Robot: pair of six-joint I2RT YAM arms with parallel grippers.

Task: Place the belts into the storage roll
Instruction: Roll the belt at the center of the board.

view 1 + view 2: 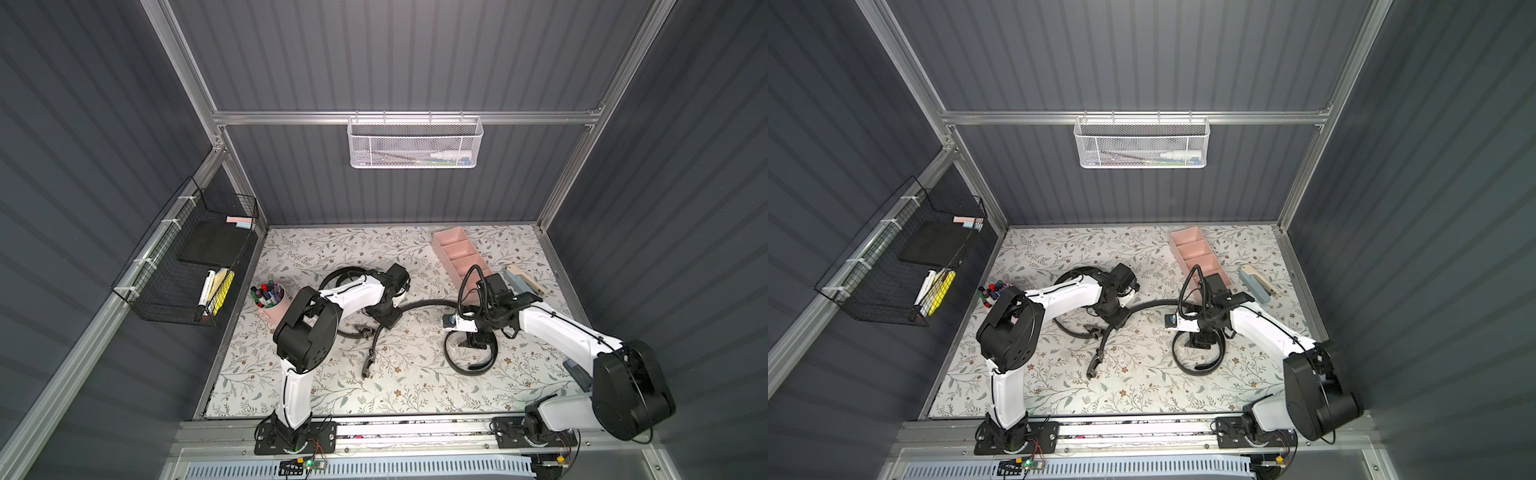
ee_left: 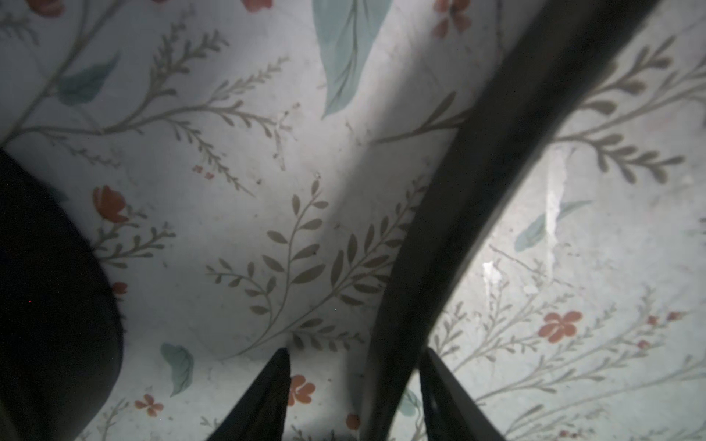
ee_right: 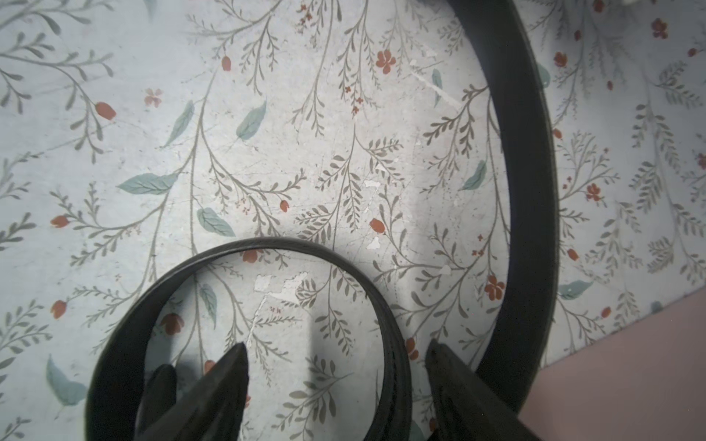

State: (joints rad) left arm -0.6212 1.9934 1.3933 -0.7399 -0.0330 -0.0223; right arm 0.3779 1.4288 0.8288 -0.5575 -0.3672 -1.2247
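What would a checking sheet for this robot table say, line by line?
Surface: flowery table cover, scuffed.
Job's things: pink tray, visible compartments empty; one belt curled by the left arm; long belt arcs across to a loop under the right arm. Both are outside the tray.
Clutter: marker cup, stapler.
Grippers: left gripper and right gripper open, the left astride a belt strap, the right above the belt loop.
Cables: black cable loops above the right wrist; thin wires at the left base.
Surroundings: white mesh basket on the back rail, black wire basket on the side wall.
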